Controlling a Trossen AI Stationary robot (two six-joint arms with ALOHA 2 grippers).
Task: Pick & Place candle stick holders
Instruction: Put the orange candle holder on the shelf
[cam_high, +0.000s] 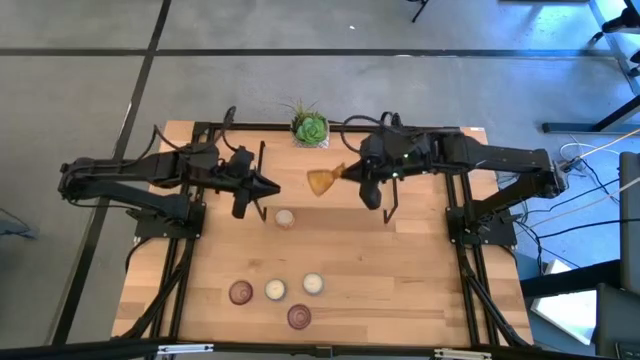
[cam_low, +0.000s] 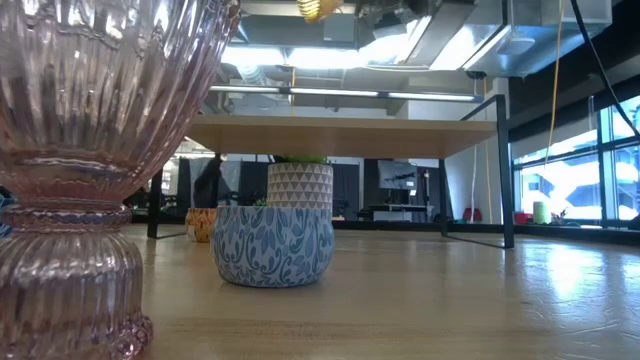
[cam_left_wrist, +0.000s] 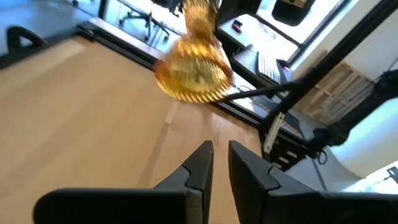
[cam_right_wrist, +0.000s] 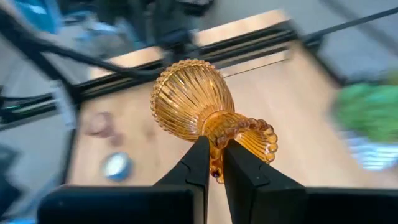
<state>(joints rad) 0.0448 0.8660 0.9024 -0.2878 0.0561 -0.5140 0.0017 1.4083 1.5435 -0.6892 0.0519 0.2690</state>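
An amber glass candle stick holder (cam_high: 322, 181) hangs in the air over the far middle of the table, with my right gripper (cam_right_wrist: 216, 146) shut on it. My left gripper (cam_left_wrist: 221, 155) hovers just to its left, shut and empty, pointing at the amber holder (cam_left_wrist: 193, 68). A low cream holder (cam_high: 285, 218) stands on the table below them. Near the front edge stand two pinkish holders (cam_high: 240, 292) (cam_high: 298, 317) and two cream ones (cam_high: 275, 290) (cam_high: 313, 284). One pinkish holder (cam_low: 80, 170) fills the left of the low view. My right gripper pinches the amber holder's flared foot (cam_right_wrist: 258, 140) by its beaded rim. The fingers come from the table's right, slanting down. The holder is lifted clear and lies tipped on its side, bowl toward my left gripper.
A green spiky plant (cam_high: 310, 128) in a patterned white pot (cam_low: 300, 185) stands at the middle of the far edge, just behind the held holder. A black frame (cam_high: 460, 215) runs along the table's sides. Bare wood lies on the right half (cam_high: 400, 280).
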